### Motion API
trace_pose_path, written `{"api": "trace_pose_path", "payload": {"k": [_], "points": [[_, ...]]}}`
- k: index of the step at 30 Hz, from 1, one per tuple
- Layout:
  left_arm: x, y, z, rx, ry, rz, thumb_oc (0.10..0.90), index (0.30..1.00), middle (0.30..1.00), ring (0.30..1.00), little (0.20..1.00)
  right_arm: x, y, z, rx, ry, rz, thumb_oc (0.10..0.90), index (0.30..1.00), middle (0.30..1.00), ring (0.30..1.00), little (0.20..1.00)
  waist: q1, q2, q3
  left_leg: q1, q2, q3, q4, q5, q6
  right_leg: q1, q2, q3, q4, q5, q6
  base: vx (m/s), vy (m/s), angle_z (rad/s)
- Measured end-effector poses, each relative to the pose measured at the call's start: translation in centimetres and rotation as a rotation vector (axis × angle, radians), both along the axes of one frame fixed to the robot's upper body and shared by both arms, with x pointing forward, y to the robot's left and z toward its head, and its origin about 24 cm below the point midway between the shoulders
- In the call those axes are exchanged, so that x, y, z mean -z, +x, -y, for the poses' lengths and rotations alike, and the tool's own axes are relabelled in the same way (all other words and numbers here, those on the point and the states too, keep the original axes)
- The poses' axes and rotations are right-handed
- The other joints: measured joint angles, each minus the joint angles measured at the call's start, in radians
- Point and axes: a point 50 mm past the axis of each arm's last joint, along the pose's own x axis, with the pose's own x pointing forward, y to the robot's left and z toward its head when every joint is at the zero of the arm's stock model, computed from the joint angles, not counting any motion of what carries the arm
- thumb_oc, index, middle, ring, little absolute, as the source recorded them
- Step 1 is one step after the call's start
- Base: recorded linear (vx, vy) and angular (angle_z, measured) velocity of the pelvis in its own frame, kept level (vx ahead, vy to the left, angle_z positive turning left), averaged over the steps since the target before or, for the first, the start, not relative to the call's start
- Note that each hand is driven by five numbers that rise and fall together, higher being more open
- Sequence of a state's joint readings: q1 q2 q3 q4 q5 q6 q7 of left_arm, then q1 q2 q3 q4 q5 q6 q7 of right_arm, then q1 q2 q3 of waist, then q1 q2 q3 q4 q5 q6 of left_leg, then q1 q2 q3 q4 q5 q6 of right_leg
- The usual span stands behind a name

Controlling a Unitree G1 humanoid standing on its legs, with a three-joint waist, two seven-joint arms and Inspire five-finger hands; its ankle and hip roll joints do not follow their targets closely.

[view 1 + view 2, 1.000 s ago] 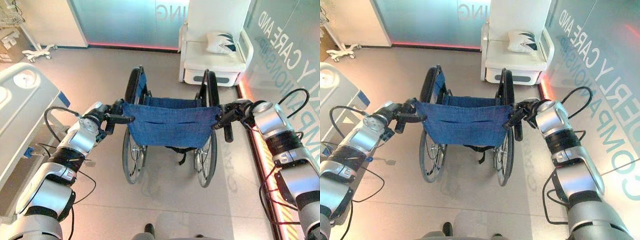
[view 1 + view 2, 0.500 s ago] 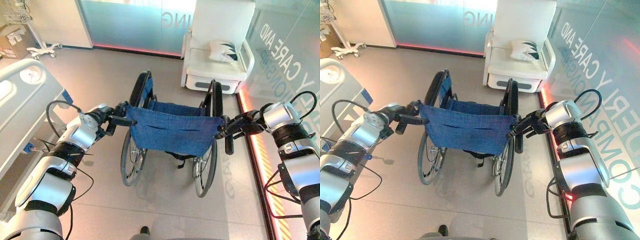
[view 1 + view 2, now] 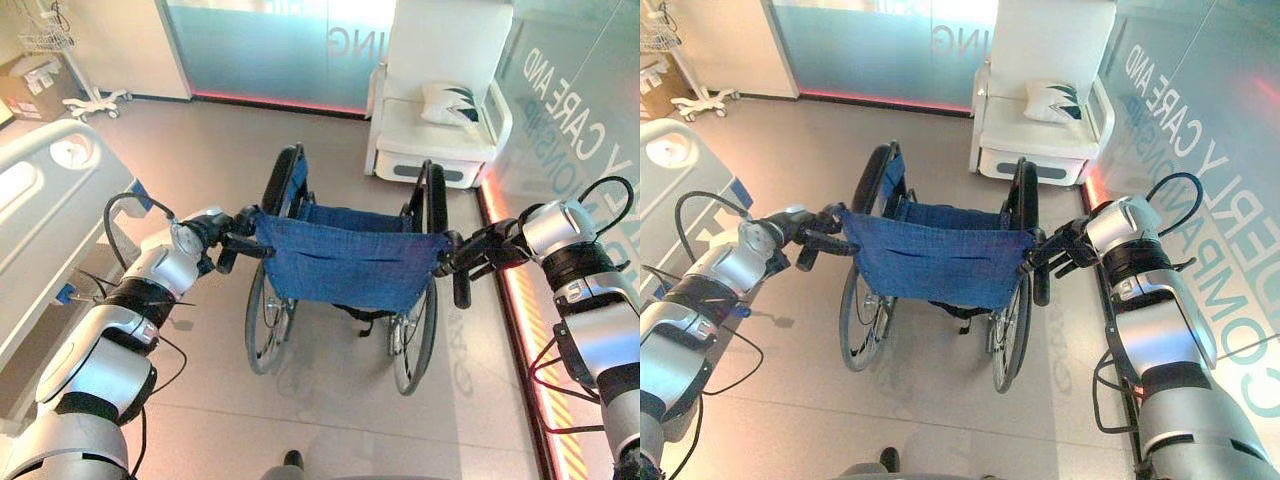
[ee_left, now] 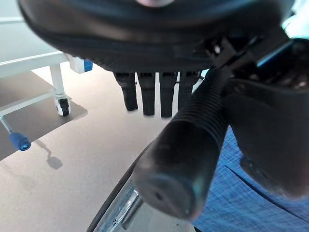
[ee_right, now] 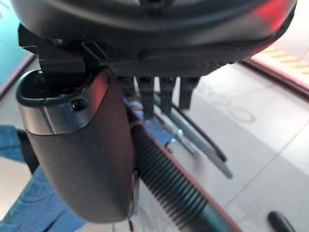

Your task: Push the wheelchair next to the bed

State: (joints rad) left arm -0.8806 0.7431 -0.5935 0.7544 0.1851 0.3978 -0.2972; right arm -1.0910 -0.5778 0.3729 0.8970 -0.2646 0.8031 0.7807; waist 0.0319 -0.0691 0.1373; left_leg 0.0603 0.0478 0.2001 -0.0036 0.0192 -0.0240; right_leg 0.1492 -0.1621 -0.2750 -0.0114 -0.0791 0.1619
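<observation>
— Where's your wheelchair?

— One wheelchair, mid-floor in front of you, blue sling back toward you, two big wheels. The one bed lies off to your left; one white armchair with a single cushion stands beyond.

— And your two hands?

— Your left hand is open at the left push handle. Your right hand is open at the right push handle, thumb over the ribbed grip.

My wheelchair back is matt blue woven cloth — its grips ribbed black rubber. The floor looks smooth, faintly glossy — the armchair glossy white.
</observation>
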Motion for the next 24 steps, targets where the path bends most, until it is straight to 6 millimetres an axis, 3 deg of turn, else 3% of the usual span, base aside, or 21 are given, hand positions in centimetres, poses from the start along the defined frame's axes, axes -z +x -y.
{"api": "trace_pose_path", "payload": {"k": [11,24], "points": [[0.3,0.2,0.6,-0.022,0.018,0.043,0.4,0.3,0.3,0.3,0.3,-0.6,0.7,-1.3,-0.011,-0.068,0.146,0.4,0.3,0.3,0.3,0.3,-0.013,0.028,-0.007,-0.013,0.001,0.004,0.002,0.0,0.0,-0.016,0.002,0.023,0.0,0.001,-0.001,0.0,0.002,-0.01],[0.8,0.4,1.5,-0.029,0.017,0.079,0.4,0.3,0.3,0.3,0.3,-1.1,1.3,-2.3,-0.071,-0.235,0.264,0.4,0.3,0.3,0.3,0.3,-0.012,0.042,-0.006,-0.014,-0.001,0.0,0.0,0.001,0.002,-0.015,0.001,0.019,-0.001,0.001,-0.002,0.01,0.015,0.01]]}}
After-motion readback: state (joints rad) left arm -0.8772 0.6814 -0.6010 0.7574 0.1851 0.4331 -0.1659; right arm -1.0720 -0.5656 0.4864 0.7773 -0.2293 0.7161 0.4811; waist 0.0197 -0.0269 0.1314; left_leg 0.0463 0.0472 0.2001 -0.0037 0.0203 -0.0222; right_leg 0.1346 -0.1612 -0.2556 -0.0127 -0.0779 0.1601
